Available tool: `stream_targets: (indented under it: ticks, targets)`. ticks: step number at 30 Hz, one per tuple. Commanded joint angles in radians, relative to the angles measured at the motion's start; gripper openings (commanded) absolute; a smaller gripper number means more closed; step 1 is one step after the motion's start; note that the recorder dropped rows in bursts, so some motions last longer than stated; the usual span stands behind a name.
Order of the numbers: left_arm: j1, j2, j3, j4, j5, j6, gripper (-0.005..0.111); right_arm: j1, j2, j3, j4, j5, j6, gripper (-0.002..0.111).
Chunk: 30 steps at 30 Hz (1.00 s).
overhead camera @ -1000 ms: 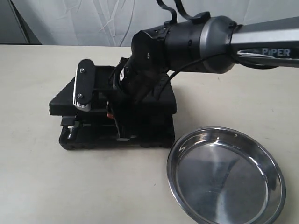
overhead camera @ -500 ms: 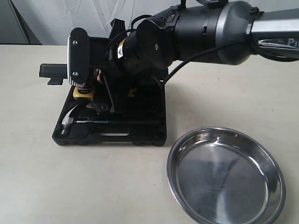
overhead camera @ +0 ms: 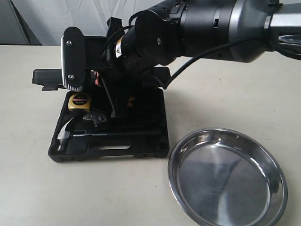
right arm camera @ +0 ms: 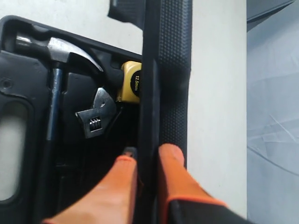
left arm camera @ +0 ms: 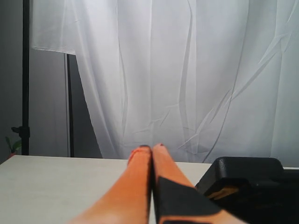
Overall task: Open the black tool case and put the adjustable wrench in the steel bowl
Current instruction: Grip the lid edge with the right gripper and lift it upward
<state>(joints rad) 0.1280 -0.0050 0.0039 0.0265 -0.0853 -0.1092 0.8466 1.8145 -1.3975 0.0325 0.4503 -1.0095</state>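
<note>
The black tool case (overhead camera: 141,141) lies open on the table, its lid (right arm camera: 168,70) raised about halfway. My right gripper (right arm camera: 147,156) is shut on the lid's edge, one orange finger on each side. Inside, the adjustable wrench (right arm camera: 98,119) rests in its recess, its silver head (overhead camera: 96,118) showing and its black handle hard to make out. It lies between the claw hammer (overhead camera: 68,134) and a yellow tape measure (overhead camera: 79,102). The steel bowl (overhead camera: 174,160) sits to the case's right, with nothing in it. My left gripper (left arm camera: 152,148) is shut on nothing, beside a corner of the lid (left arm camera: 243,172).
The right arm's bulky black wrist (overhead camera: 188,28) hangs over the case's back half and hides part of the inside. A white curtain (left arm camera: 187,70) closes off the far side of the pale table (overhead camera: 28,188).
My right gripper has swung the lid up from slightly open to about half open. The hammer, wrench head and tape measure have come into sight. The bowl has not moved.
</note>
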Motion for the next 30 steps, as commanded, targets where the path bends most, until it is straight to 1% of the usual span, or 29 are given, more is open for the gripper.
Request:
stream_targets:
  ticks: [1,14,23,30]
  targets:
    - [-0.002,0.005,-0.004,0.002,-0.005,-0.002,0.000,0.004,-0.035,-0.005,-0.004,0.023,0.000,-0.001]
    - [-0.002,0.005,-0.004,0.002,-0.005,-0.002,0.000,0.002,-0.030,-0.005,-0.102,-0.222,0.000,-0.001]
    - [-0.002,0.005,-0.004,0.002,-0.005,-0.002,0.000,-0.019,0.025,-0.005,-0.139,-0.276,0.000,-0.001]
    - [-0.002,0.005,-0.004,0.002,-0.005,-0.002,0.000,-0.059,0.028,-0.005,-0.139,-0.389,0.000,-0.001]
